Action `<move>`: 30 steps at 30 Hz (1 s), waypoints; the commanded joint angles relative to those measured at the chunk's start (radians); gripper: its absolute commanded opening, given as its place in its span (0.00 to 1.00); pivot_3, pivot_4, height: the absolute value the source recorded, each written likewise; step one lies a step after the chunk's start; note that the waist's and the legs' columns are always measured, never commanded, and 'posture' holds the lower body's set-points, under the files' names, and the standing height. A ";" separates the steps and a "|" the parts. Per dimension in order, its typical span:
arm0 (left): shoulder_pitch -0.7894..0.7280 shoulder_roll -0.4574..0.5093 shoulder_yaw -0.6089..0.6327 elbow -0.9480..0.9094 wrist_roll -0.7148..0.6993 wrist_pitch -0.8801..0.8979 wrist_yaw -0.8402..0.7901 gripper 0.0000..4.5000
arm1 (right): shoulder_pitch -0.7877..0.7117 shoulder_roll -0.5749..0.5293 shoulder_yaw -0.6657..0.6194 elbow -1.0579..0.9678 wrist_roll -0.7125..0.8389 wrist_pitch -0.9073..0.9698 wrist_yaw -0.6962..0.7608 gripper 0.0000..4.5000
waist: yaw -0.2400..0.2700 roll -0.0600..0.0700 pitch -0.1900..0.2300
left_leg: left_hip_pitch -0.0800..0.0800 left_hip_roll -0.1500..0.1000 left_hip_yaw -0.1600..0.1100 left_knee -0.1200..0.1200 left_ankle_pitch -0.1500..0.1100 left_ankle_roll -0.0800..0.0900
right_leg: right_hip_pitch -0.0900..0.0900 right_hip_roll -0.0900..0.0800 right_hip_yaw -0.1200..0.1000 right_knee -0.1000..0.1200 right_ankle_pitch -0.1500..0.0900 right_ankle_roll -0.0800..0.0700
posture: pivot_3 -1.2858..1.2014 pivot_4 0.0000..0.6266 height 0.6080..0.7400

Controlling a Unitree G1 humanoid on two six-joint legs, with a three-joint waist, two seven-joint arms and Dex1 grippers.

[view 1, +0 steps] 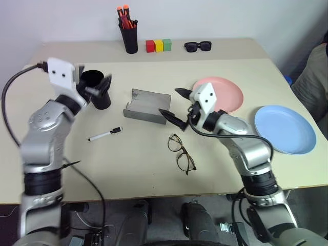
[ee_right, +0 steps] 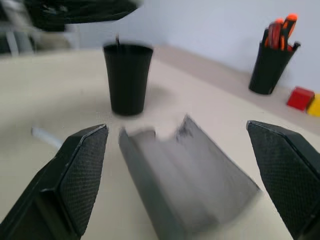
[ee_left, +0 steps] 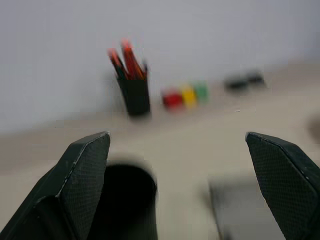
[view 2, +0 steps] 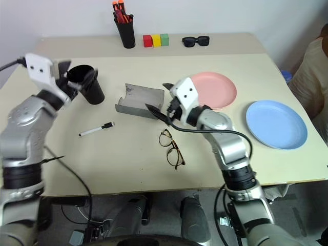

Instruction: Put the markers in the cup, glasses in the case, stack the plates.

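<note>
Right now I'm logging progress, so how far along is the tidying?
Nothing looks finished. The white marker lies on the table, the glasses lie beside the open case, and the pink plate and blue plate sit apart. Both the left gripper and right gripper are open and empty.

The cup (view 1: 98, 89) is standing toward the surface's (view 1: 128, 169) left edge, the open case (view 1: 146, 106) lying at its centre. The marker (view 1: 105, 134) and glasses (view 1: 181, 152) are lying nearer the front edge. Both plates (view 1: 284, 128) are sitting apart by the right edge, the farther plate (view 1: 228, 92) nearer the case.
</note>
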 commanded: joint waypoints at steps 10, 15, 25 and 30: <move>-0.055 0.242 -0.297 0.075 -0.013 0.390 -0.211 0.99 | 0.114 -0.217 0.005 -0.123 0.062 -0.002 0.245 1.00 | 0.006 0.000 0.000 | 0.000 0.001 -0.002 0.000 0.000 0.000 | 0.000 -0.001 0.000 -0.002 -0.002 -0.003 | 0.52 0.24 1.00; -0.111 0.264 -0.420 0.159 0.077 0.355 -0.264 0.87 | 0.132 -0.204 0.009 -0.129 0.048 -0.009 0.219 1.00 | 0.011 0.000 0.000 | 0.000 0.001 -0.002 -0.001 0.000 0.000 | 0.000 -0.001 0.000 -0.002 -0.002 -0.004 | 0.52 0.24 1.00; -0.097 0.269 -0.415 0.180 0.135 0.338 -0.313 0.02 | 0.157 -0.222 0.019 -0.149 0.051 -0.005 0.240 1.00 | 0.011 0.000 0.000 | 0.000 0.001 -0.002 -0.001 0.000 0.000 | 0.000 -0.004 0.000 -0.002 -0.002 -0.003 | 0.52 0.24 1.00; -0.018 0.249 -0.219 0.055 0.003 0.289 -0.385 0.02 | 0.146 -0.218 0.023 -0.142 0.049 -0.007 0.244 1.00 | 0.009 0.000 0.000 | -0.001 0.002 -0.002 -0.001 0.000 0.000 | -0.001 -0.004 0.000 -0.002 -0.002 -0.003 | 0.52 0.24 1.00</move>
